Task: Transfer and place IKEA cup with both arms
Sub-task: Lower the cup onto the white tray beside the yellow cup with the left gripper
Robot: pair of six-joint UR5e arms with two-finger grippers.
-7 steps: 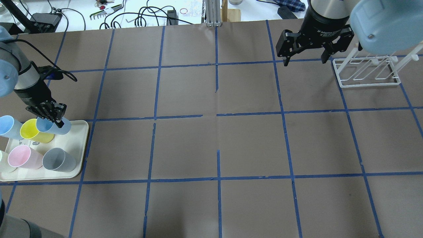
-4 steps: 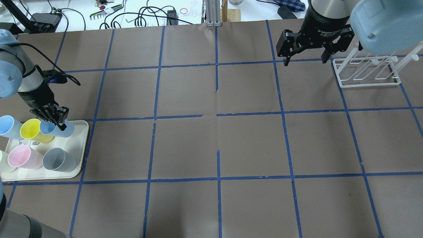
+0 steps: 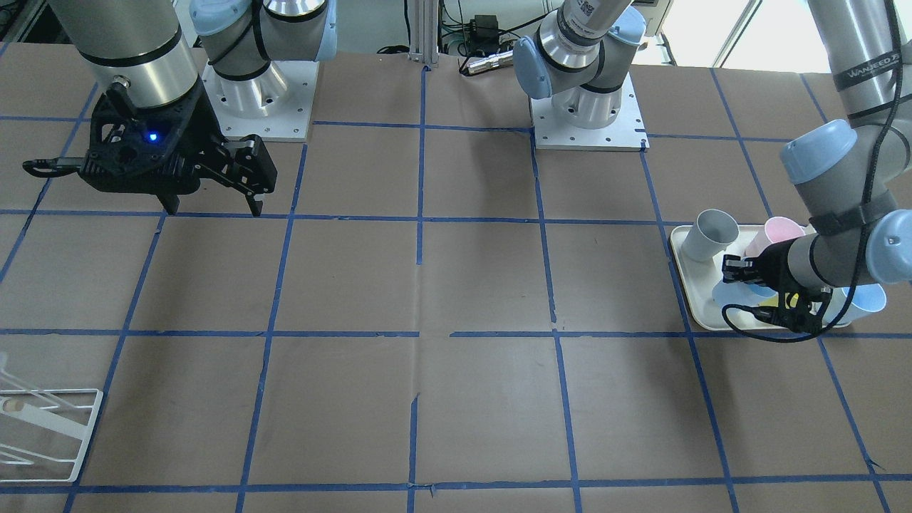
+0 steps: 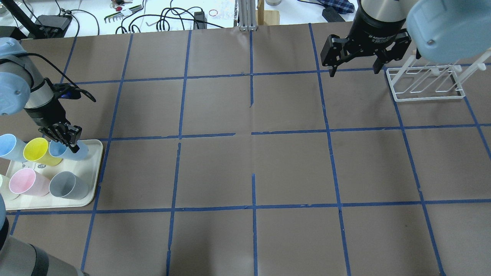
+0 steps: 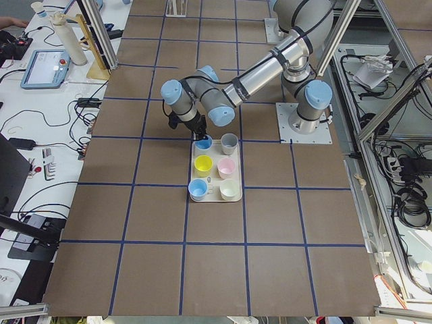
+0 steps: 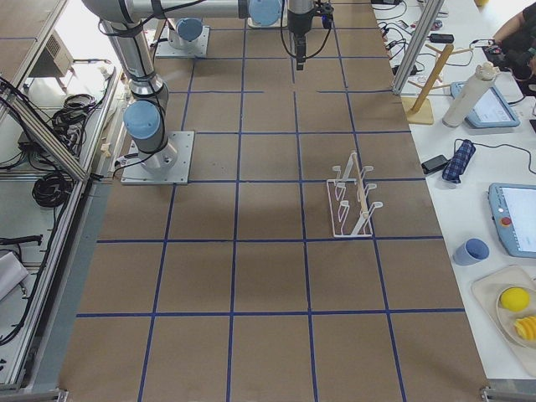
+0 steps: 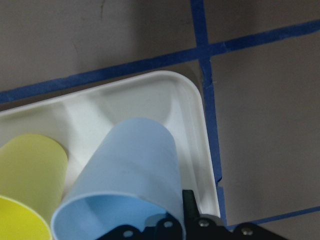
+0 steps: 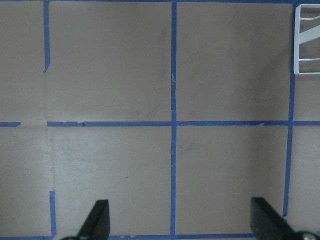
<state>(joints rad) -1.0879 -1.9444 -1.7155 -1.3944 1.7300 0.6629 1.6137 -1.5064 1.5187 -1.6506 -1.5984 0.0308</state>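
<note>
Pinching tilted IKEA cup [image 4: 74,151] among tray's [image 4: 94,170] cups [image 4: 36,152], left fingers [image 4: 71,140]; right fingers [image 4: 332,67] wide.

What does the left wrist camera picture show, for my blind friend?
A pale blue cup in the corner of a white tray, the left pincer gripping its rim. A yellow cup is beside it; brown table with blue tape beyond.

I see the table [image 4: 291,168] from high behind, from the front, from both ends and closely from each wrist; four views share the tray [image 4: 90,163].
</note>
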